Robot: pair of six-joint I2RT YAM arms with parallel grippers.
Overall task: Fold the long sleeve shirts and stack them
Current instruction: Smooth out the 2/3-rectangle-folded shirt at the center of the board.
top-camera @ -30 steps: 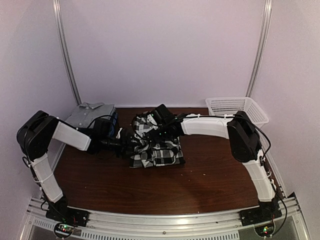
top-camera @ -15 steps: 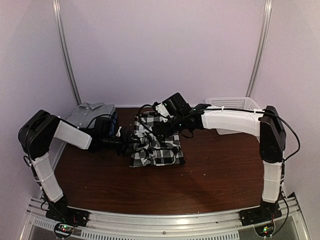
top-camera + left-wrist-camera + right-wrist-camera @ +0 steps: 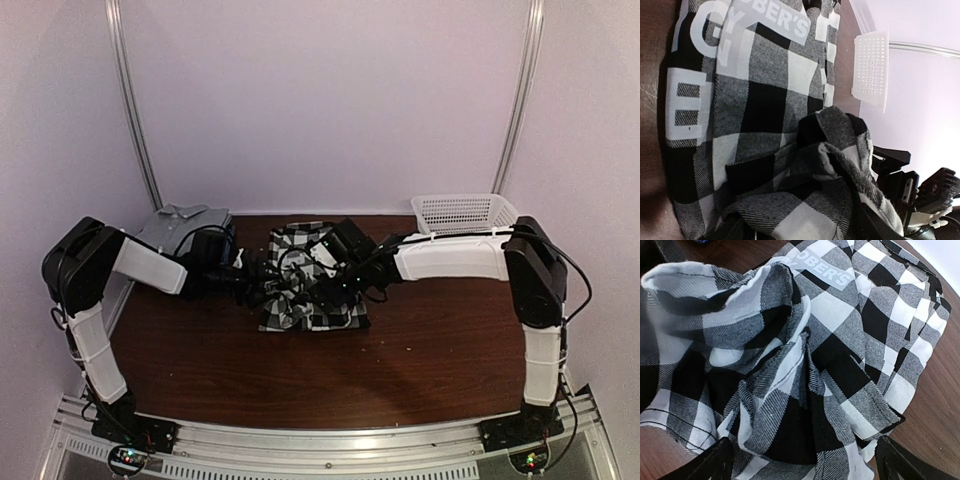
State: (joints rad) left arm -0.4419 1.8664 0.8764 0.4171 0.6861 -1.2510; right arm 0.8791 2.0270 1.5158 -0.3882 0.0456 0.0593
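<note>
two arms meet at the plaid shirt (image 3: pixel 310 300) on the table (image 3: pixel 430 340); right jaws spread wide above it, left jaws: can't tell.

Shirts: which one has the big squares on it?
The black-and-white checked shirt, rumpled in the middle. The grey shirt folded at the back left is plain.

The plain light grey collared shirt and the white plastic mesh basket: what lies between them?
The crumpled black-and-white plaid cloth shirt; the top external view shows it.

Dim, even light, soft grainy focus
</note>
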